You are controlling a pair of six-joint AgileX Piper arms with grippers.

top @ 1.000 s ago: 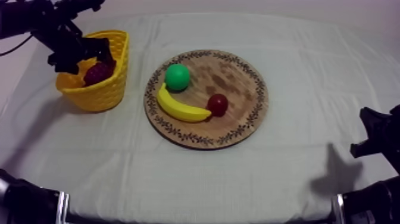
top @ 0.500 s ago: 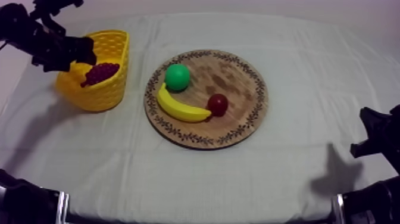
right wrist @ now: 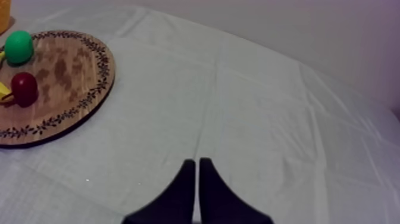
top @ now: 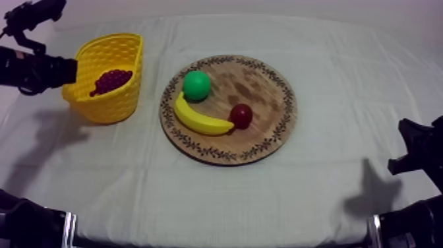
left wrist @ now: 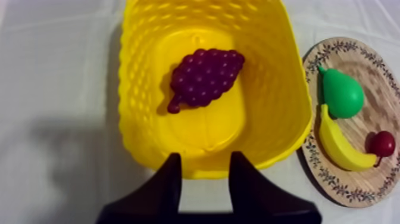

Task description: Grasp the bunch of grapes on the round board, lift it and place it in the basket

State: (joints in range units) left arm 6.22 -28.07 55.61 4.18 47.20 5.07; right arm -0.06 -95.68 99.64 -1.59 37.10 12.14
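The purple bunch of grapes [top: 111,80] lies inside the yellow basket [top: 109,105] at the table's left. In the left wrist view the grapes [left wrist: 205,77] rest on the basket's floor, ringed by its wall [left wrist: 137,89]. My left gripper [top: 69,71] hangs just left of the basket and above it. Its fingers [left wrist: 169,184] stand apart with nothing between them, over the basket's near rim. My right gripper [right wrist: 197,170] is shut, a narrow wedge above bare cloth. It sits low at the right edge [top: 410,148].
The round wooden board [top: 257,86] in the middle carries a green pear [top: 196,85], a banana [top: 201,119] and a small red fruit [top: 240,115]. Cloth lies bare in front of and right of the board.
My left gripper has drawn back from over the basket to its left. The grapes stay in the basket. The right arm has not moved.
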